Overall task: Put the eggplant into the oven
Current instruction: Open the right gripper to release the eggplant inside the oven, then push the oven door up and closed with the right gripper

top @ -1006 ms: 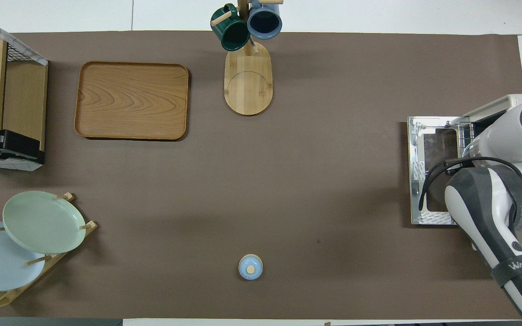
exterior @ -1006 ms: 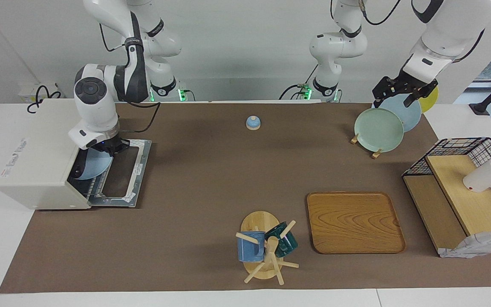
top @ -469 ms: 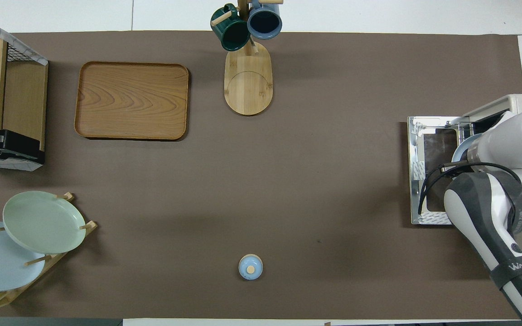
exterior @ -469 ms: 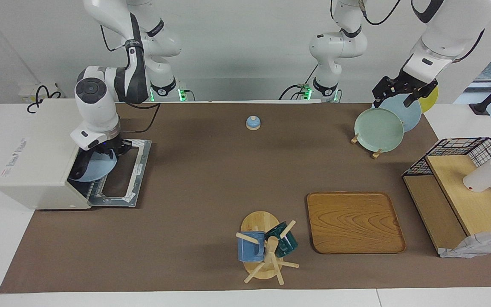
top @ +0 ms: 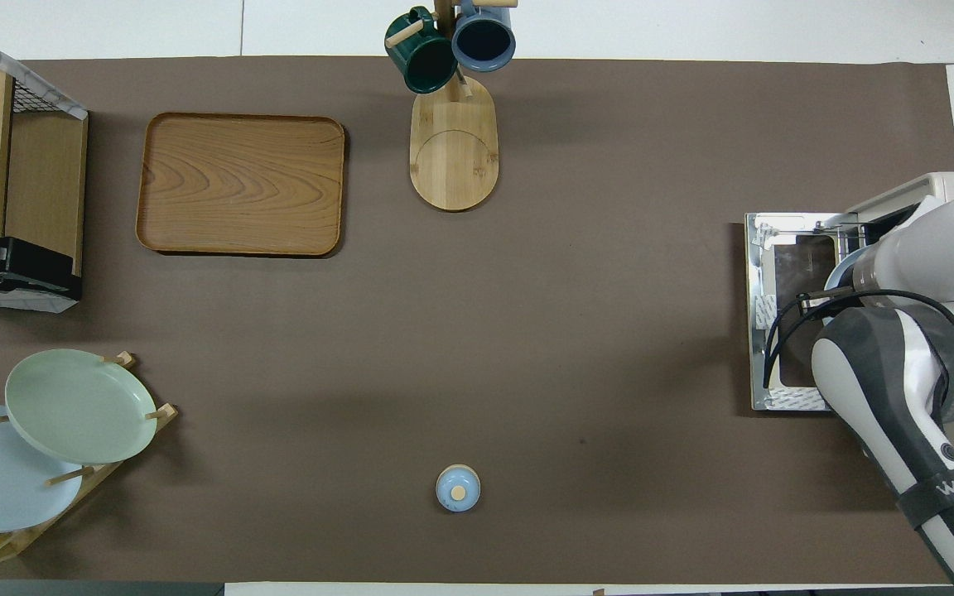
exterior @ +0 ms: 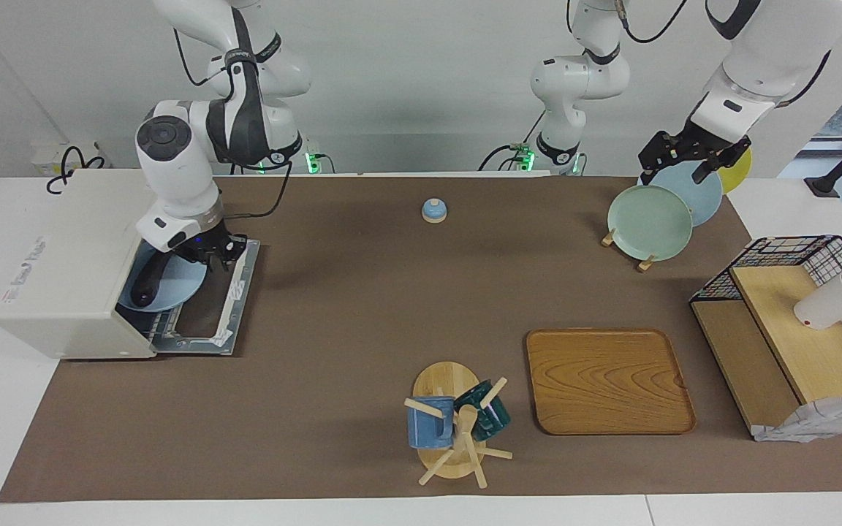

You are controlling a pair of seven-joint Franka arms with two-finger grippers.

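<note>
As seen from the facing camera, found the long dark purple eggplant (exterior: 146, 282) lying on a pale blue round plate (exterior: 176, 291) in the mouth of the boxy cream-white oven (exterior: 63, 292), above its dropped glass door (exterior: 205, 314). Noted the right hand (exterior: 210, 252) at the plate's rim; could not tell whether apart or together. Noted the left hand (exterior: 690, 159) waiting, fingers apart and clamped on nothing, over the racked green plate (exterior: 649, 221).

From overhead, saw only a sliver of plate (top: 841, 269); eggplant hidden under the right arm.
</note>
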